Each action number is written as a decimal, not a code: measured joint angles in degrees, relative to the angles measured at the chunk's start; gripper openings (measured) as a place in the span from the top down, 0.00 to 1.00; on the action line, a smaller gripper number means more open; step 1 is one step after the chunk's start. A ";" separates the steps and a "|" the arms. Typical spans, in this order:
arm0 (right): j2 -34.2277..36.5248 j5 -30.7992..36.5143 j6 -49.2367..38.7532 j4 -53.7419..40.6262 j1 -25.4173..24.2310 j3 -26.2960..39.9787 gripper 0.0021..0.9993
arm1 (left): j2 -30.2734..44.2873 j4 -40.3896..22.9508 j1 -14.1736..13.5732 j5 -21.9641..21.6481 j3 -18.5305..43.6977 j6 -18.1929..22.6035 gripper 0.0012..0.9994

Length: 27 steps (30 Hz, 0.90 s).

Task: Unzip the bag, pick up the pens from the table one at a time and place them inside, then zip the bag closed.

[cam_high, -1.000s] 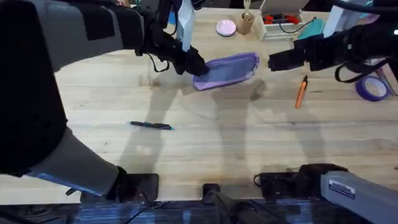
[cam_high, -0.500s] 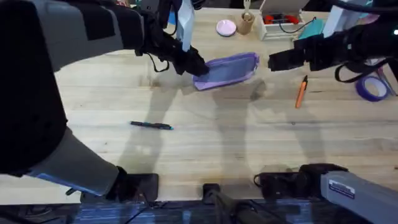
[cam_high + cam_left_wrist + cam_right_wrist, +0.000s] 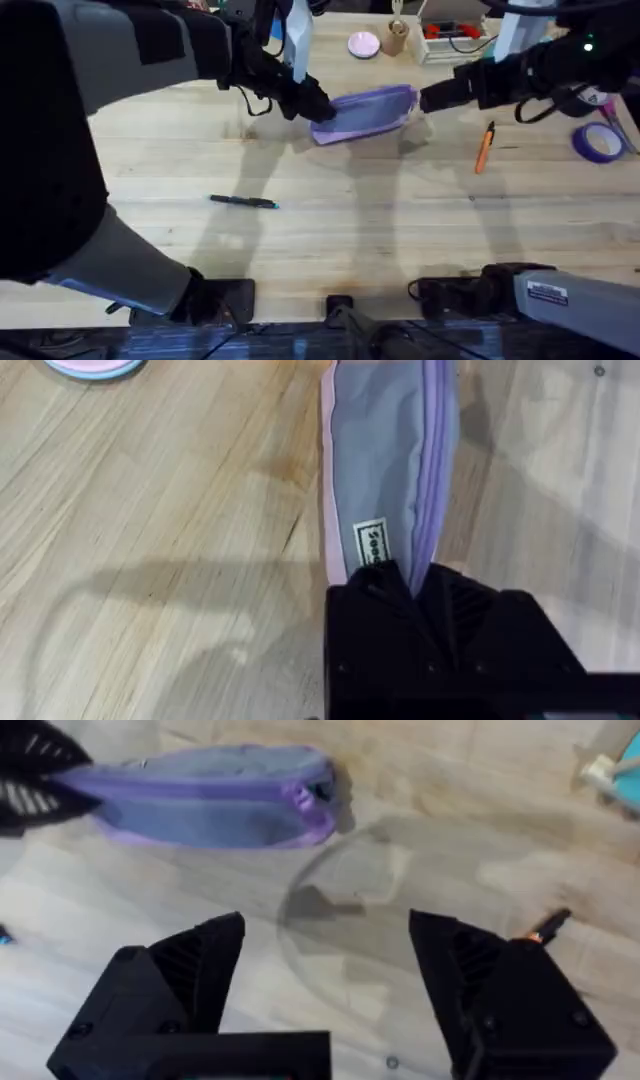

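Clearly, the unzipping step is in hand and not yet done. The bag [image 3: 366, 112] lies on the far middle of the table [image 3: 350, 240], and its near-left end is pinched by the left gripper [image 3: 314, 105], whose fingers are pressed together on the fabric just below a small white label, as the left wrist view shows. The right gripper [image 3: 432, 96] is held just beside the bag's right end, apart from it, with its fingers [image 3: 190, 975] spread wide; in the right wrist view the zipper pull [image 3: 318, 792] can be seen at that end, beyond the fingers. The next move is judged to call for the spread fingers to be brought onto the pull and closed, then drawn along the top edge toward the clamped end while the bag is held steady. Both pens are left on the table: the dark pen [image 3: 243, 202] well in front of the bag on the left, the orange pen [image 3: 485, 148] to the right of it. Whether the zipper is fully closed cannot be made out, and the pull itself is small and indistinct. Much of the overhead view's left side is covered by the dark bulk of the left arm.
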 joint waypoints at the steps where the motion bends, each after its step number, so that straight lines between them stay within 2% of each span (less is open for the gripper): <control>1: 0.47 0.02 0.00 0.80 0.00 0.00 0.00 | 0.00 0.00 0.00 0.00 0.00 0.01 0.96; 11: 5.59 0.02 0.00 3.49 0.60 0.00 0.00 | 0.00 0.00 0.00 -0.01 0.00 0.00 0.96; 19: 10.06 0.01 0.00 9.89 3.14 0.00 0.00 | 0.00 0.00 0.00 -0.04 0.00 0.00 0.96; 27: 13.83 0.02 0.00 10.43 3.39 0.00 0.00 | 0.00 0.00 0.00 -0.06 0.00 0.00 0.96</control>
